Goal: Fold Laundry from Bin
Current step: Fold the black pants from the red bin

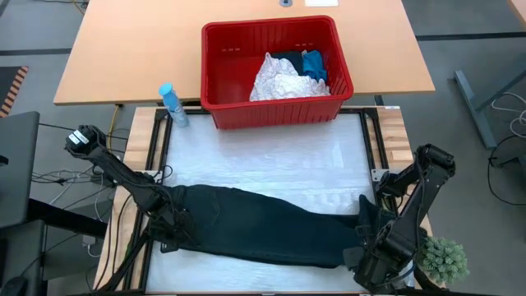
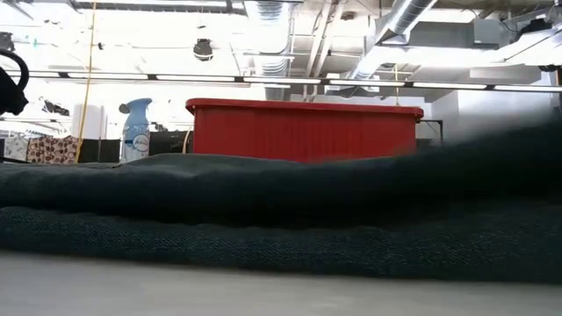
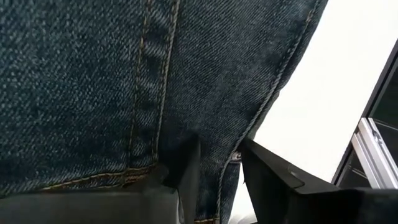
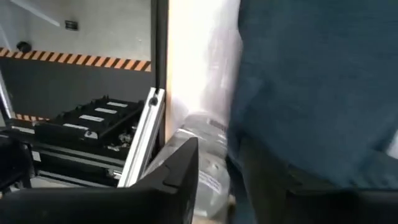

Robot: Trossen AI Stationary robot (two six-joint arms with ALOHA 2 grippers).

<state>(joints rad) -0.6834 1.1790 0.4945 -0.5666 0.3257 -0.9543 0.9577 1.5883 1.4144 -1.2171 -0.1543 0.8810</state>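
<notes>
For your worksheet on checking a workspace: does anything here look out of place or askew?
Nothing stands out. The jeans lie along the table, the red bin sits upright with laundry inside, and the spray bottle stands beside it.

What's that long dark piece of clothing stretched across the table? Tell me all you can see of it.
The dark denim jeans stretch lengthwise across the white table surface, in front of the red plastic bin. The cloth is dark blue, coarse-woven, with tan stitched seams. The left gripper has its fingers either side of a seamed edge at one end; the right gripper sits at the other end, the cloth's edge between its fingers.
</notes>
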